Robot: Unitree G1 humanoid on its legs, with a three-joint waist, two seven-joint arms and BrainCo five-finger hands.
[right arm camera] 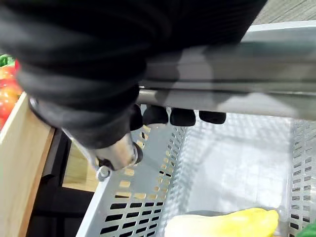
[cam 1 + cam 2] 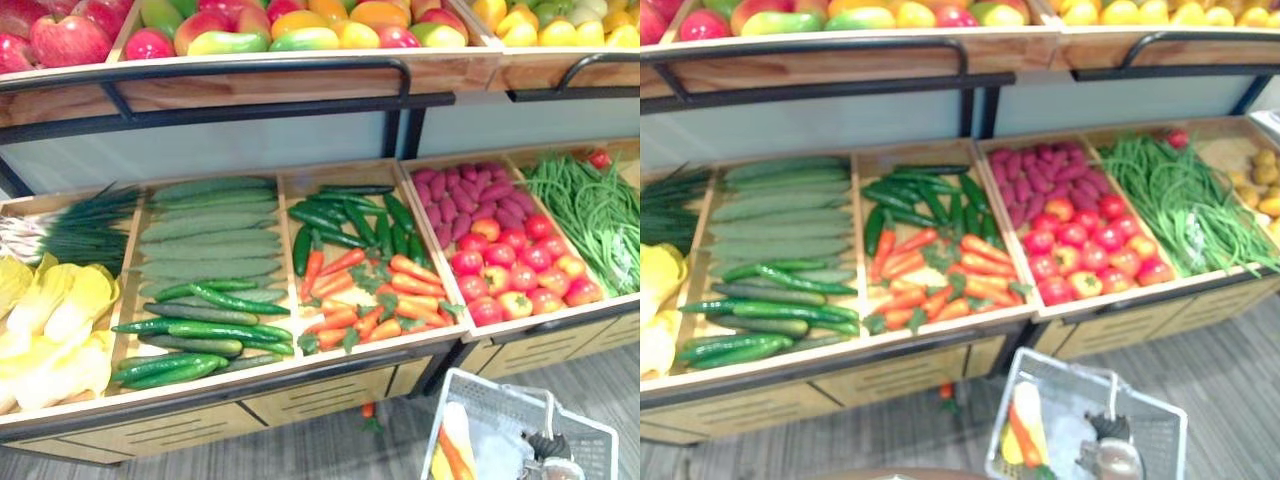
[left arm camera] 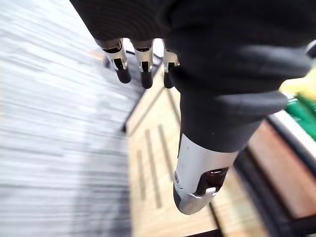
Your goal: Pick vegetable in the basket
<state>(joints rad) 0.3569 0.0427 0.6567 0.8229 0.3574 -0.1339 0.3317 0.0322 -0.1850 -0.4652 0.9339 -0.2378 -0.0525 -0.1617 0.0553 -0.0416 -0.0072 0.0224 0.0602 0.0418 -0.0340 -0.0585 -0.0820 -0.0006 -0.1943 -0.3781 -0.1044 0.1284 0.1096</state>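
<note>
A grey perforated basket (image 2: 478,392) hangs at the lower right, in front of the vegetable stand. My right hand (image 1: 79,84) is shut on the basket's handle (image 1: 247,94), its dark fingertips (image 1: 182,117) curled under the bar; the same hand is in the eye views (image 2: 1116,456). In the basket lie a carrot (image 2: 1024,436) and a pale yellow vegetable (image 1: 222,224). My left hand (image 3: 207,94) hangs low beside the stand's wooden front, its fingers (image 3: 143,64) straight and holding nothing.
The stand's lower bins hold scallions (image 2: 70,225), yellow cabbage (image 2: 50,320), cucumbers (image 2: 200,330), carrots (image 2: 385,295), tomatoes (image 2: 510,275), purple roots (image 2: 465,190) and green beans (image 2: 590,210). Fruit fills the upper shelf (image 2: 250,85). One carrot (image 2: 368,410) lies on the floor under the stand.
</note>
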